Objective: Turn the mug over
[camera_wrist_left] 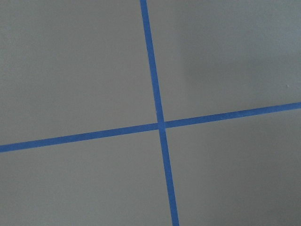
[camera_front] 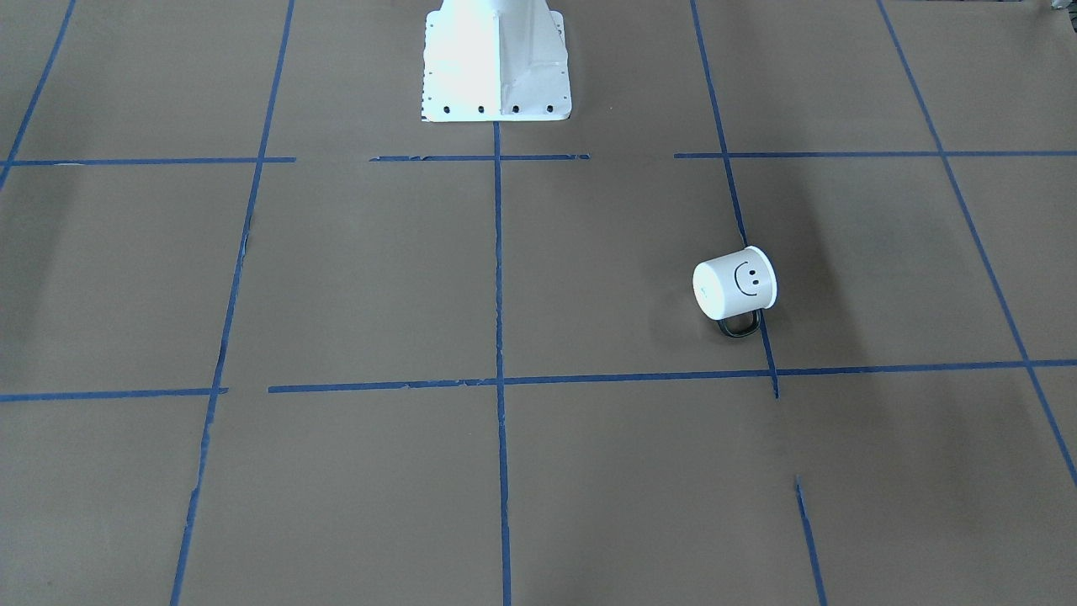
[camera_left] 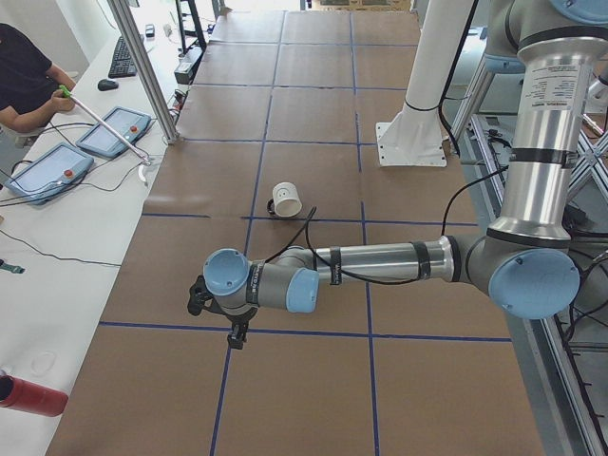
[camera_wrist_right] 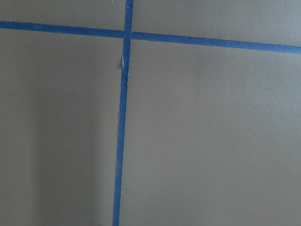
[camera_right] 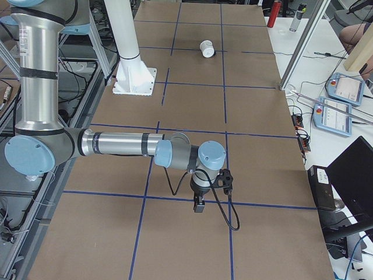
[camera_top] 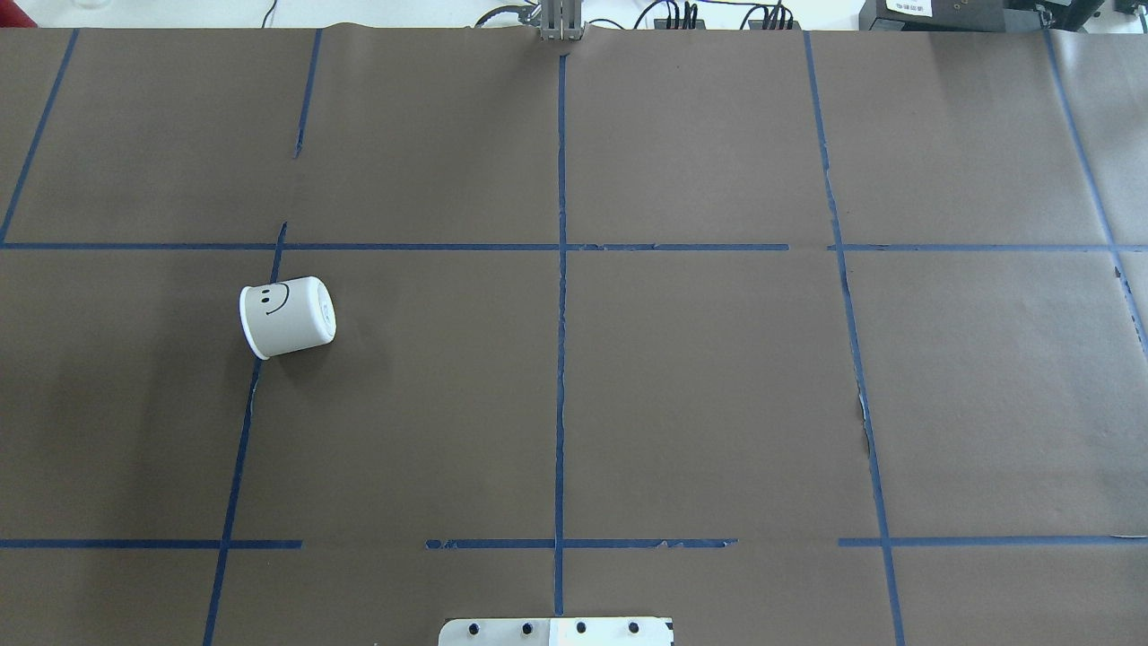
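Hanging low over the brown-papered table (camera_top: 700,377), the left gripper (camera_left: 233,334) pointed straight down; its fingers stood wide open. So did those of the right gripper (camera_right: 198,204), likewise low over the opposite end. The mug (camera_front: 734,284) lay on its side across a blue tape line (camera_top: 240,449) on the robot's left half, smiley upward, handle toward the operators' side, well apart from both grippers.
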Tool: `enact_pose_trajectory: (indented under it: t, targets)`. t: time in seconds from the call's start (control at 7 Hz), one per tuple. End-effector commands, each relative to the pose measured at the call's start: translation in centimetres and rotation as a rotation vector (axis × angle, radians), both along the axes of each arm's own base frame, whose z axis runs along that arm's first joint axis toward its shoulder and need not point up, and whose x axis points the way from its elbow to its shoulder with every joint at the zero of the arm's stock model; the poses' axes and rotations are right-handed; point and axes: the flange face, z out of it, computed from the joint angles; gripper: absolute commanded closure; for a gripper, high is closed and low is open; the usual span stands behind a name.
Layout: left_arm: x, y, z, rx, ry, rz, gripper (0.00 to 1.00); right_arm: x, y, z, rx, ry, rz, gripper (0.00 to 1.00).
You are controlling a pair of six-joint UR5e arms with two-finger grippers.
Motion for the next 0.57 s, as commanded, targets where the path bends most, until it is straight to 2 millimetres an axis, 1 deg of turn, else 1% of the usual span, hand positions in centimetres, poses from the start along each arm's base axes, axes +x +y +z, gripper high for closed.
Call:
enact_pose_trajectory:
  t: [0.0, 0.14, 0.29, 0.43]
  targets:
    - [0.3, 0.2, 0.6, -0.035, -0.002, 0.001, 0.00, 0.0, 0.0, 0.0, 0.000, 0.000, 0.000, 0.00]
    - [0.4, 0.3, 0.7, -0.042, -0.002, 0.005, 0.00, 0.0, 0.0, 0.0, 0.000, 0.000, 0.000, 0.00]
    - [-0.1, 0.3, -0.5, -0.028, -0.002, -0.006, 0.00, 0.0, 0.0, 0.0, 0.000, 0.000, 0.000, 0.00]
    - [-0.3, 0.8, -0.2, -0.076, -0.004, -0.012, 0.00, 0.0, 0.0, 0.0, 0.000, 0.000, 0.000, 0.00]
